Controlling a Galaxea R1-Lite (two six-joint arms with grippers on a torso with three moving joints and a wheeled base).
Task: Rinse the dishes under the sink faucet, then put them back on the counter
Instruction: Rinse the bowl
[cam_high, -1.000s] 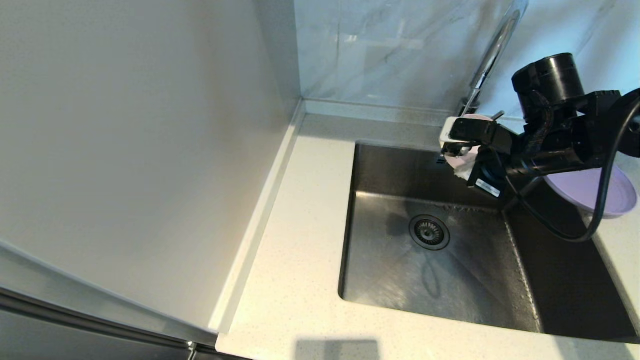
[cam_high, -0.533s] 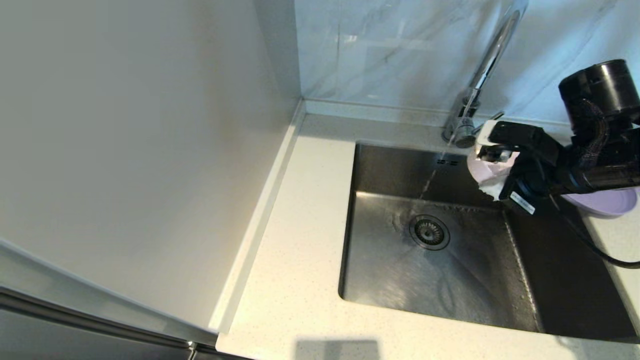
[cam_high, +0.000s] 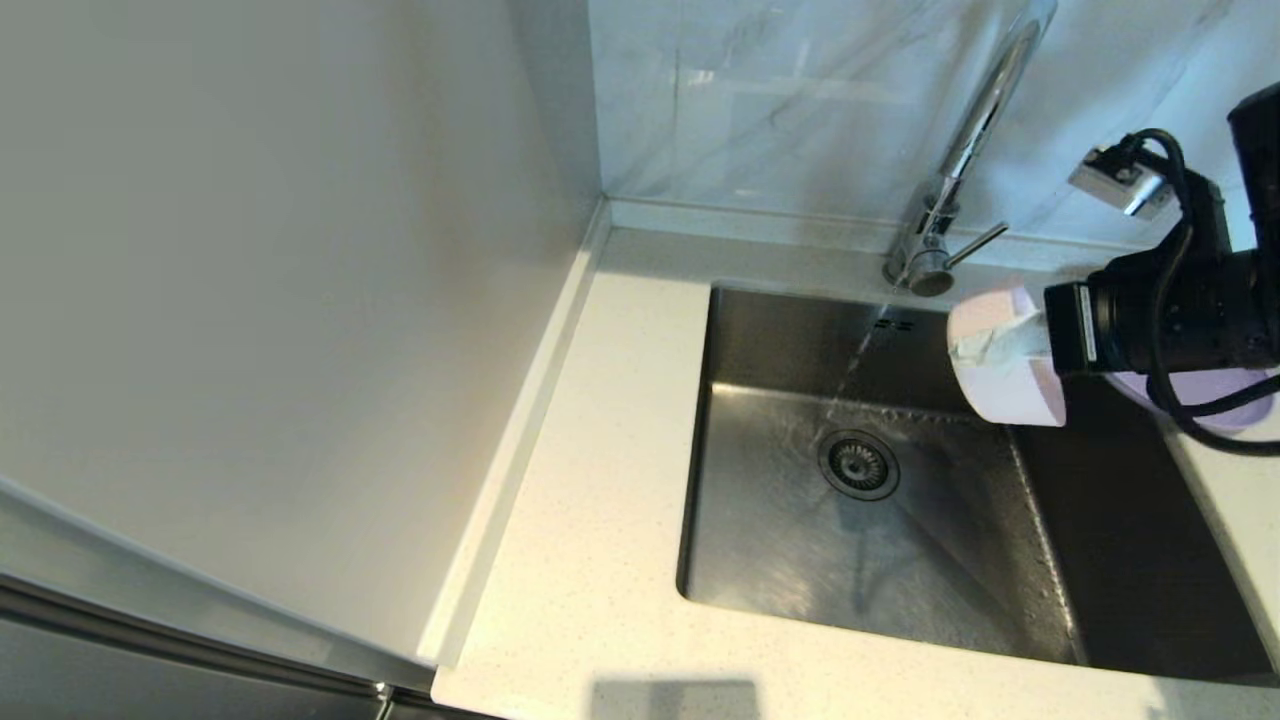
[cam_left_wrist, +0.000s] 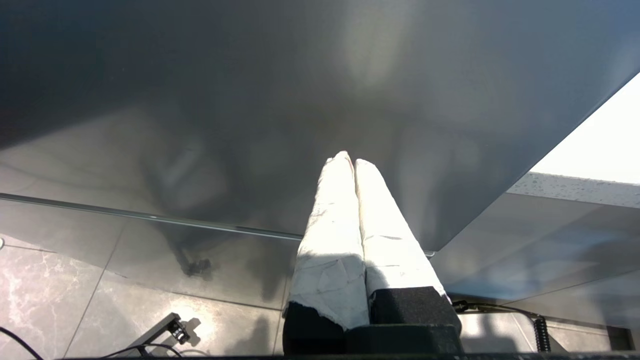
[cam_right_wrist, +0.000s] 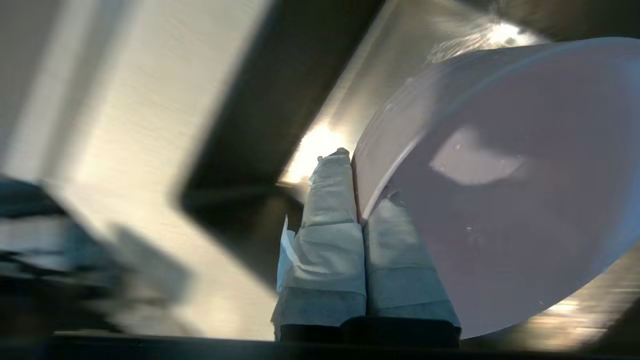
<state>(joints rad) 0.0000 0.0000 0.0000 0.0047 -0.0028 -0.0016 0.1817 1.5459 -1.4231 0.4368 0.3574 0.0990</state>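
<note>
My right gripper (cam_high: 1000, 345) hangs over the right side of the sink, shut on the rim of the pale pink bowl (cam_high: 1010, 395). The bowl is tipped on its side. In the right wrist view the taped fingers (cam_right_wrist: 332, 200) pinch the wall of the bowl (cam_right_wrist: 500, 200), one inside and one outside. The chrome faucet (cam_high: 950, 165) stands at the back; a thin stream of water (cam_high: 850, 375) falls into the basin left of the bowl. The lilac plate (cam_high: 1225, 385) lies on the counter behind the right arm. My left gripper (cam_left_wrist: 350, 160) is parked low, shut and empty.
The steel sink basin (cam_high: 780, 560) has a round drain (cam_high: 858, 464) near its middle. The cream speckled counter (cam_high: 600, 480) runs left of and in front of the sink. A tall pale cabinet side (cam_high: 280, 300) stands at the left. The faucet lever (cam_high: 975, 245) points right.
The right arm has carried the pink bowl to the right, out of the water stream, and turned its wrist. The water now falls straight into the basin.
</note>
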